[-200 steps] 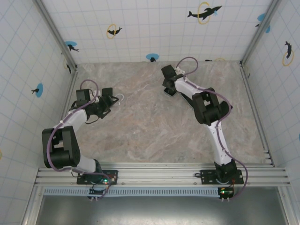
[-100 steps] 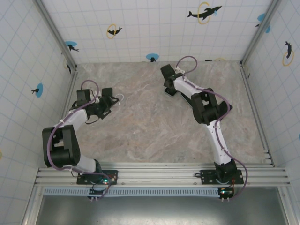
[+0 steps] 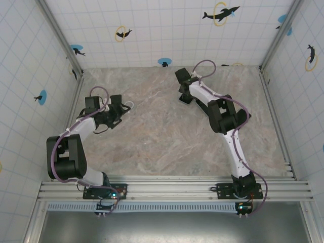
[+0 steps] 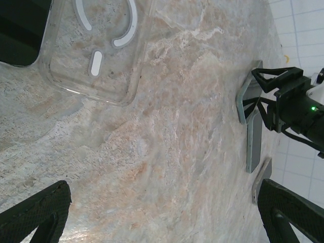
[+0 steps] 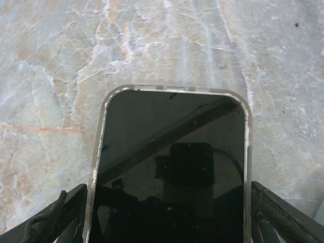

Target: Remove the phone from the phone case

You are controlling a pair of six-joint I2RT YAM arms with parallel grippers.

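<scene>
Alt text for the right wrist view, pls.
A phone with a dark, reflective screen lies face up on the marble table. The right gripper has its fingers on either side of the phone's long edges, at the bottom corners. Whether they touch it is unclear.

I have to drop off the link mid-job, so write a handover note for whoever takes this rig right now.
Left gripper: open, above the table, the clear phone case just ahead of it.
Right gripper: jaws straddle the phone at its long edges; firm grip cannot be confirmed.
Case: empty, flat on the table's left side. Phone: screen up, clear case around its rim, far middle.
Not done: phone at the right gripper is still in its own case.
Left: take that phone out of its case.
</scene>
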